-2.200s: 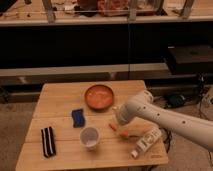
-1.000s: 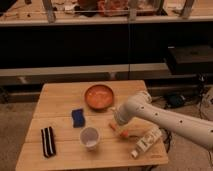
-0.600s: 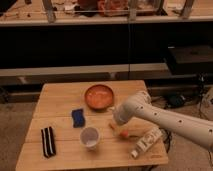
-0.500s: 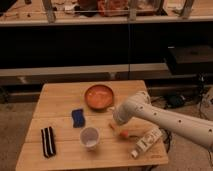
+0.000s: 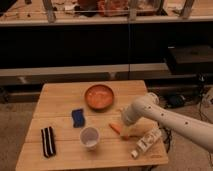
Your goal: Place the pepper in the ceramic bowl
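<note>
The pepper is a small orange-red tapered piece lying on the wooden table, front right of centre. The ceramic bowl is round and orange-brown and sits at the back middle of the table, apart from the pepper. My gripper is at the end of the white arm that reaches in from the right. It is down at the table right beside the pepper's right end. Whether it touches the pepper is hidden.
A white bottle lies on its side at the front right. A small white cup stands to the left of the pepper. A blue sponge and a black striped object lie to the left. Dark shelving stands behind.
The arm has edged slightly right and down toward the pepper. The pepper, bowl and other things have not moved.
</note>
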You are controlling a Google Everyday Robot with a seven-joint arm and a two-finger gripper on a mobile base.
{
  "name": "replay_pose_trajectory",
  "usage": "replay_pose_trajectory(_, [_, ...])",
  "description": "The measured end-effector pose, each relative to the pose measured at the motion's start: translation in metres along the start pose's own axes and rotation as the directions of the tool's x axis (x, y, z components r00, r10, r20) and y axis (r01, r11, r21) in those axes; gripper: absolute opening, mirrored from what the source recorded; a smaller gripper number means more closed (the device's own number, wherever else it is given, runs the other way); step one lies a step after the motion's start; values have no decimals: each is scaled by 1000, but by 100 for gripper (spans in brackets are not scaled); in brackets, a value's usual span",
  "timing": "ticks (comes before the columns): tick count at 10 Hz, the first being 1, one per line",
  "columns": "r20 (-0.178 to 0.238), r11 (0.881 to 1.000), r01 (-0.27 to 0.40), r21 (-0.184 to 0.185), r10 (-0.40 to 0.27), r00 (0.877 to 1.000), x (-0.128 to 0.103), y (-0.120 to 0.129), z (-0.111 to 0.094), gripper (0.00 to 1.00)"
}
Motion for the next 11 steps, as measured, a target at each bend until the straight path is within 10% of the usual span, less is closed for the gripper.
replay_pose_trajectory(8, [-18,999,-46,-27,46,999,5,34,1,77])
replay_pose_trajectory(11, [-25,997,-75,-29,75,997,15,36,8,48])
